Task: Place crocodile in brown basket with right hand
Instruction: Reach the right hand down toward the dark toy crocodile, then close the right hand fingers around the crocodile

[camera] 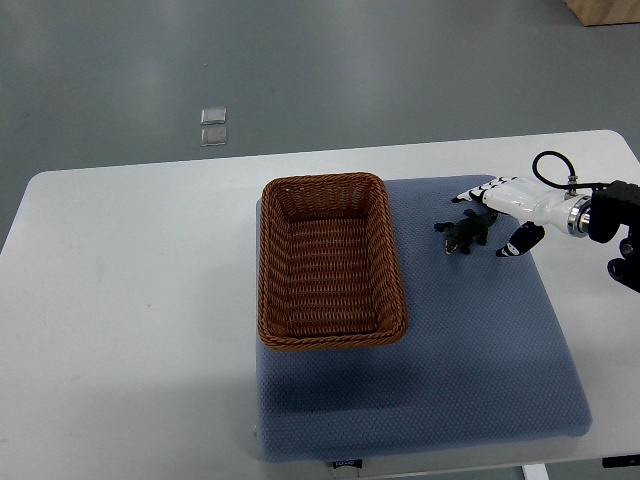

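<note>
Robotics lab or test room, by the look; plain white tabletop [130, 300] on smooth grey floor [350, 70]; blue padded mat [470, 360] laid on it; white robot right hand [515, 198] with black cable [548, 160] looped bare at the wrist; two small clear squares [213, 128] on the floor.

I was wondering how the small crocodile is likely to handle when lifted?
The crocodile looks small beside the right hand, so it is probably light. Its low, flat shape suggests it won't roll. Its narrow body may slip from a loose grasp. Stiffness cannot be judged.
</note>
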Robot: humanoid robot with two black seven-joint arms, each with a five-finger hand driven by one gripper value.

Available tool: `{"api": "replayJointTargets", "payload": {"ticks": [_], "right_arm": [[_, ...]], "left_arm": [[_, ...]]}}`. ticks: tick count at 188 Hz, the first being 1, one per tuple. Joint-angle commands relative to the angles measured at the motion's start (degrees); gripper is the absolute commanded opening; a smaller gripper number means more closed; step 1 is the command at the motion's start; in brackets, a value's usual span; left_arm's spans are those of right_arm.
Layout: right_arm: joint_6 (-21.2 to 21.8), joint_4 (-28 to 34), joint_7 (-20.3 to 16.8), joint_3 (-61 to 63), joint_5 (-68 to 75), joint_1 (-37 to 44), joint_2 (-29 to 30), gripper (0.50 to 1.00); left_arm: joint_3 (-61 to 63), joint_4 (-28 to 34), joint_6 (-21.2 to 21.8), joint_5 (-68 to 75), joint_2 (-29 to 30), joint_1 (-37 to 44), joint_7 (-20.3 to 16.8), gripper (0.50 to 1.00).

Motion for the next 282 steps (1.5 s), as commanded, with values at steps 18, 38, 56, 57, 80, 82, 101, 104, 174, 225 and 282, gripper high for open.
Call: {"api": "replayJointTargets", "payload": {"ticks": [18,38,56,57,80,82,101,104,174,225,282], "right_arm": [[-1.1,-0.5,-0.1,-1.4,-0.2,0.7,0.3,0.901],[-1.2,-0.6,-0.1,-2.9,-0.2,1.4,0.3,0.895],[-1.2,-0.6,-0.2,-3.1,-0.2,2.0,0.3,0.887],[-1.2,-0.6,-0.1,-3.1,-0.3,2.1,0.3,0.887],[-1.2,-0.6,-0.1,-3.7,-1.0,2.4,0.4,0.872],[-1.2,-0.6,-0.1,-3.8,-1.1,2.4,0.4,0.872],[-1.2,-0.6,0.0,-5.1,-1.3,3.2,0.5,0.862],[-1.2,-0.6,0.0,-5.4,-1.4,3.3,0.5,0.858],[-1.2,-0.6,0.1,-7.5,-1.4,5.0,1.6,0.844],[-1.2,-2.1,-0.1,-9.5,-2.4,5.9,2.7,0.838],[-1.1,-3.4,-0.1,-10.0,-3.9,6.0,2.9,0.832]], "left_arm": [[0.0,0.0,0.0,-0.1,0.0,0.0,0.0,1.000],[0.0,0.0,0.0,-0.1,0.0,0.0,0.0,1.000],[0.0,0.0,0.0,-0.1,0.0,0.0,0.0,1.000],[0.0,0.0,0.0,-0.1,0.0,0.0,0.0,1.000],[0.0,0.0,0.0,-0.1,0.0,0.0,0.0,1.000],[0.0,0.0,0.0,0.0,0.0,0.0,0.0,1.000],[0.0,0.0,0.0,-0.1,0.0,0.0,0.0,1.000],[0.0,0.0,0.0,-0.1,0.0,0.0,0.0,1.000],[0.0,0.0,0.0,0.0,0.0,0.0,0.0,1.000],[0.0,0.0,0.0,-0.1,0.0,0.0,0.0,1.000],[0.0,0.0,0.0,-0.1,0.0,0.0,0.0,1.000]]}}
